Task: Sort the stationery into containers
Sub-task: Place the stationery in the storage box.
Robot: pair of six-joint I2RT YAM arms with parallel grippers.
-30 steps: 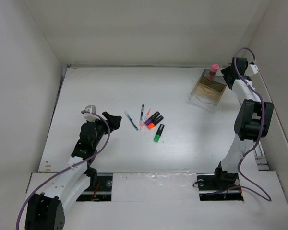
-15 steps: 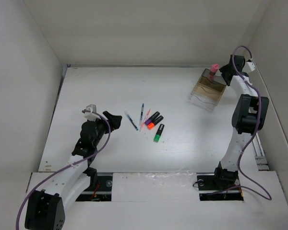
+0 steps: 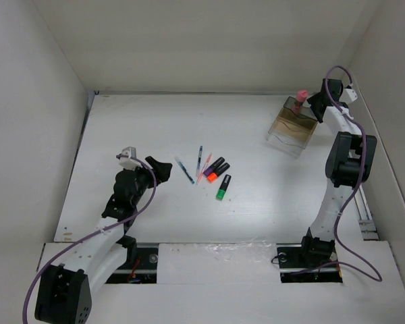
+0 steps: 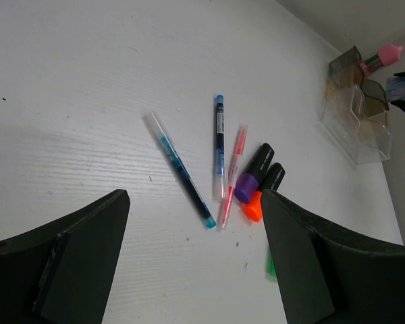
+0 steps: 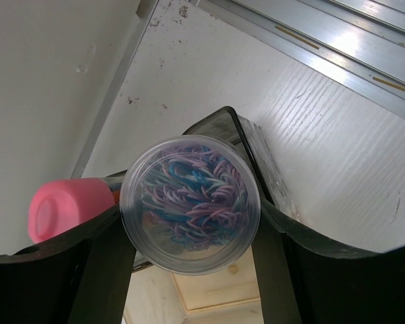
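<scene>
Several pens and markers lie mid-table: a clear blue pen (image 4: 183,172), a dark blue pen (image 4: 219,135), a pink pen (image 4: 233,175), and purple-tipped (image 4: 253,174), orange-tipped (image 4: 263,194) and green-tipped (image 3: 223,187) markers. My left gripper (image 4: 194,199) hovers open just short of them, holding nothing. The smoky-brown organiser (image 3: 293,129) stands far right with a pink-capped bottle (image 3: 301,96) in its back compartment. My right gripper (image 5: 189,219) is shut on the round clear pot (image 5: 189,202) of coloured clips, above the organiser's back corner (image 5: 236,131) and beside the pink cap (image 5: 57,208).
White walls enclose the table on the left, back and right. A metal rail (image 5: 324,40) runs along the right wall near the organiser. My right arm (image 3: 347,162) stands tall along the right edge.
My right wrist has shifted slightly back and left over the organiser, still holding the pot. The left arm has barely moved.
</scene>
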